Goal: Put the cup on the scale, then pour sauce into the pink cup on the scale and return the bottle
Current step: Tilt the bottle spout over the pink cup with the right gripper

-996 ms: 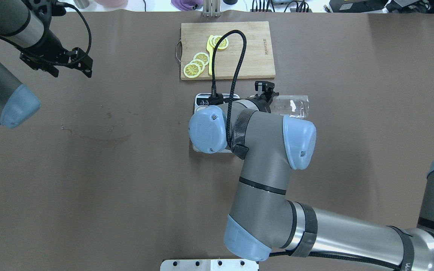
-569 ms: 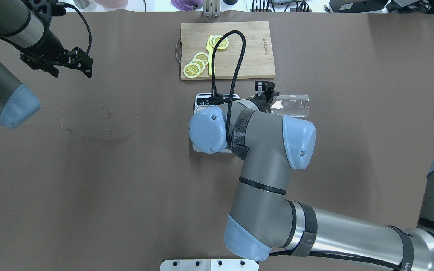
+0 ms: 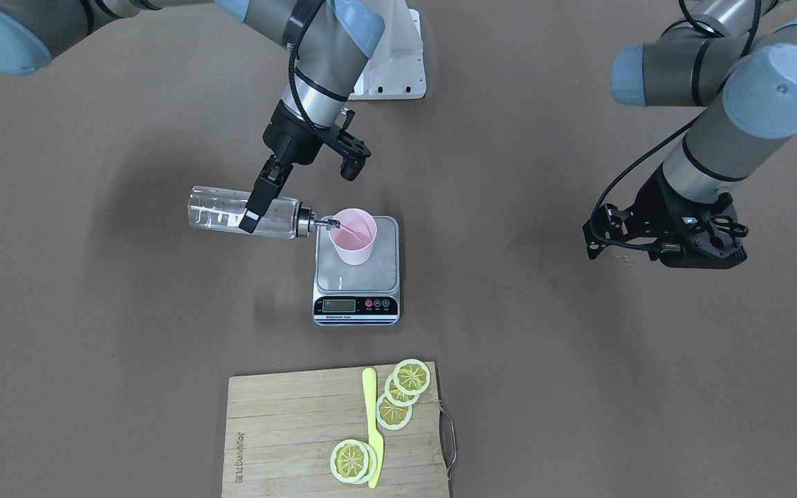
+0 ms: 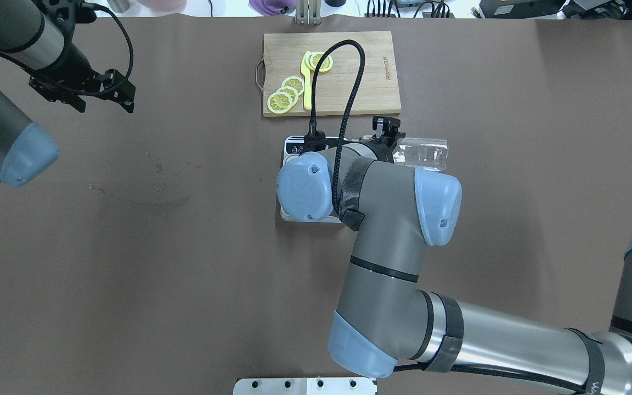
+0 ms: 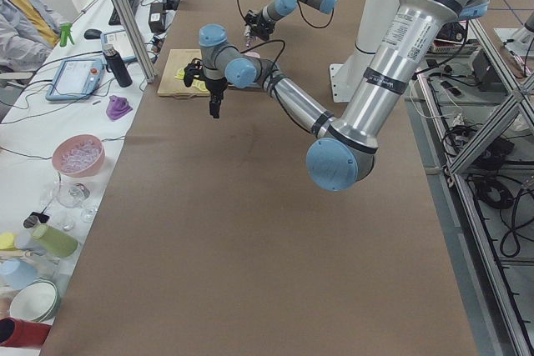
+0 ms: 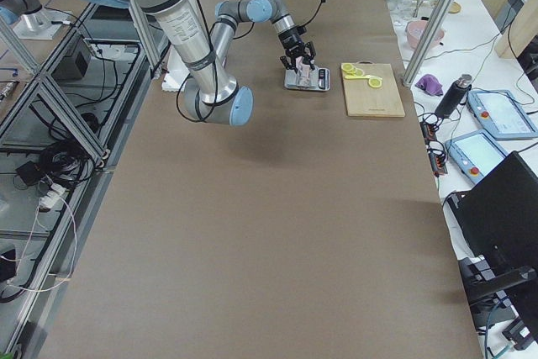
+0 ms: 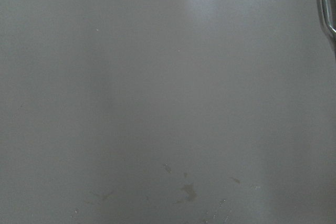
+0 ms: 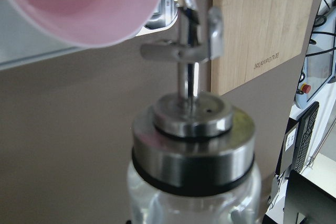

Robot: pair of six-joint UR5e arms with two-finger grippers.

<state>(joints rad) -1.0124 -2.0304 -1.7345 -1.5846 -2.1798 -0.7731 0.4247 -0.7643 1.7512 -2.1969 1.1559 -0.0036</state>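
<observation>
The pale pink cup (image 3: pixel 352 236) stands upright on the steel platform of the scale (image 3: pixel 356 277). My right gripper (image 3: pixel 250 214) is shut on the clear glass bottle (image 3: pixel 232 211) and holds it nearly level to the cup's side. The silver pourer (image 3: pixel 326 223) reaches over the cup's rim. Clear liquid shows inside the bottle; I cannot make out a stream. In the right wrist view the metal cap (image 8: pixel 191 129) points at the cup (image 8: pixel 79 3). From overhead my arm hides the cup; the bottle (image 4: pixel 425 153) shows. My left gripper (image 3: pixel 596 238) is open, empty and far from the scale.
A wooden cutting board (image 3: pixel 288 429) with lemon slices (image 3: pixel 398 394) and a yellow knife (image 3: pixel 371 422) lies beyond the scale (image 4: pixel 294 147), away from the robot. The left wrist view shows brown table (image 7: pixel 157 103) and the board's metal handle.
My right wrist has turned slightly, and the bottle has shifted a little toward the cutting board. The left arm has not moved.
</observation>
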